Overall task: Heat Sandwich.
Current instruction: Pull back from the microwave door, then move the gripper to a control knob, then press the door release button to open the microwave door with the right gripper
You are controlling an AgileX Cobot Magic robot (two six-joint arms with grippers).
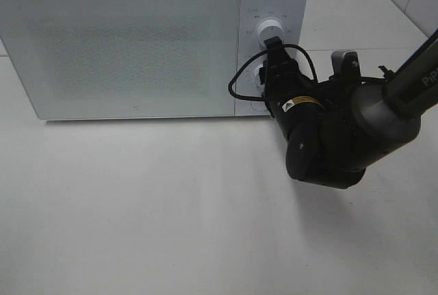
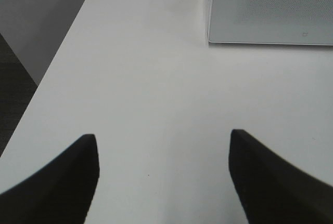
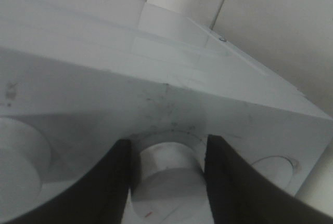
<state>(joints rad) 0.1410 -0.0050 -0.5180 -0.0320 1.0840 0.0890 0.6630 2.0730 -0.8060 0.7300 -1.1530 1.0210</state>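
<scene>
**Right hand at the microwave knob, left hand open**

The right hand point(image 3: 167, 146) has its two black fingers point(image 3: 112, 182) on both sides of the lower knob point(image 3: 169, 169) on the microwave point(image 1: 123, 42). The fingers sit very close to the knob. I cannot tell if they squeeze it or only stand beside it. In the high view, the right hand point(image 1: 274, 54) reaches from the right side of the worktop point(image 1: 171, 206) to the white panel at the right end of the microwave. The upper knob point(image 1: 270, 33) is just above the hand. A thin black cable point(image 1: 236, 86) loops from the arm in front of the panel.

The left hand point(image 2: 162, 135) is wide open with nothing between its fingers point(image 2: 78, 177). It hangs over bare worktop point(image 2: 156, 78), and a corner of the microwave point(image 2: 270, 5) shows ahead of it. This hand does not show in the high view.

The microwave stands along the far edge of the worktop. Its big frosted door is closed.

The sandwich does not show in any view, so I cannot tell where it is.
</scene>
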